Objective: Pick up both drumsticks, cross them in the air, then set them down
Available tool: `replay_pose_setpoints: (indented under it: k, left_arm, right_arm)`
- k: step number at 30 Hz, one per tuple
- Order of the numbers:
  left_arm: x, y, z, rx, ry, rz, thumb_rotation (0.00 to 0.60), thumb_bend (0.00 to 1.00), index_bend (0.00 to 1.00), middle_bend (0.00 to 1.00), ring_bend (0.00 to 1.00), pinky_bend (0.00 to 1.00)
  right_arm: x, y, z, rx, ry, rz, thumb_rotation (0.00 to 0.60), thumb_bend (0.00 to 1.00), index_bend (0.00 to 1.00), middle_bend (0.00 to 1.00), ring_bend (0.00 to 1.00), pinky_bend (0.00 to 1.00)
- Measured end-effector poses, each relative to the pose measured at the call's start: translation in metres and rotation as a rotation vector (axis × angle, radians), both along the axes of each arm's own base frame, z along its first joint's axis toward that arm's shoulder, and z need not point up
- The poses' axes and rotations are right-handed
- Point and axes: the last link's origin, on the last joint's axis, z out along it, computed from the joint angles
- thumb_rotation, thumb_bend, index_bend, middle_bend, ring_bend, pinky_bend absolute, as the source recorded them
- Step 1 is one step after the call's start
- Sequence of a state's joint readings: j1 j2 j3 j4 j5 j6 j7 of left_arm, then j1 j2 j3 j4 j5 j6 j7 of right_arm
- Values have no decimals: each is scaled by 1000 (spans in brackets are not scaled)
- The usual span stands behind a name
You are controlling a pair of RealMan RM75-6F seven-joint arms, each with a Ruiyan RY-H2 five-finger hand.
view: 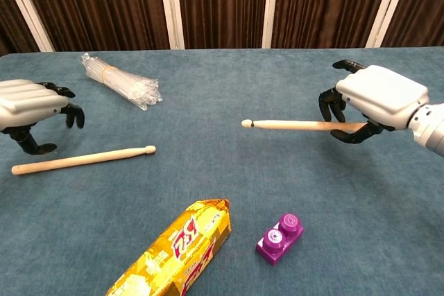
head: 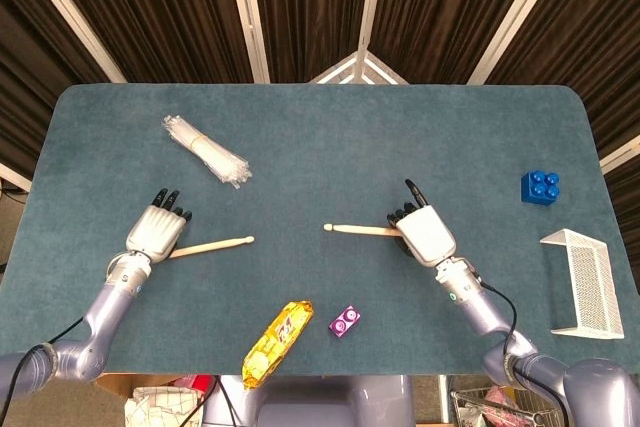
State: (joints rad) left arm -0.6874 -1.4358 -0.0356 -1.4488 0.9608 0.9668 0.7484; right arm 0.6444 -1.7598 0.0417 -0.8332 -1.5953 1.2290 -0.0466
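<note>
The left drumstick lay on the table, released, just below the left hand, whose fingers were spread and empty. The right hand, fingers curled, held the right drumstick across from it, seemingly not yet set down.

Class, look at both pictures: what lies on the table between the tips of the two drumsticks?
Nothing: only bare blue table separates the left drumstick from the right drumstick, clearest in the head view.

Red lettering on the yellow snack packet — illegible.
</note>
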Motion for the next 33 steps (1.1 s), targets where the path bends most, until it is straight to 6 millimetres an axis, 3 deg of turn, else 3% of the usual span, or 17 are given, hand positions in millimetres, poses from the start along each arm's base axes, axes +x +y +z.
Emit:
replay_pose_setpoints:
  k: [4, 12, 17, 28, 33]
  left_arm:
    - [7, -1, 11, 17, -38, 8, 600, 289, 15, 0, 0, 0]
    - [20, -5, 53, 76, -165, 29, 600, 201, 0, 0, 0, 0]
    - [16, -8, 76, 109, -195, 41, 600, 200, 0, 0, 0, 0]
    - [9, -9, 109, 165, -271, 66, 600, 200, 0, 0, 0, 0]
    - [9, -11, 119, 175, -275, 60, 600, 200, 0, 0, 0, 0]
  right_arm:
    - [2, -2, -3, -3, 5, -3, 600, 484, 766, 711, 452, 0]
    - [5, -6, -10, 0, 21, -14, 600, 485, 766, 711, 452, 0]
    - [1, -7, -10, 5, 29, -29, 600, 485, 731, 711, 444, 0]
    - [-1, -4, -6, 3, 27, -51, 600, 477, 541, 662, 383, 0]
    - [1, -1, -5, 0, 19, -54, 600, 405, 505, 637, 355, 0]
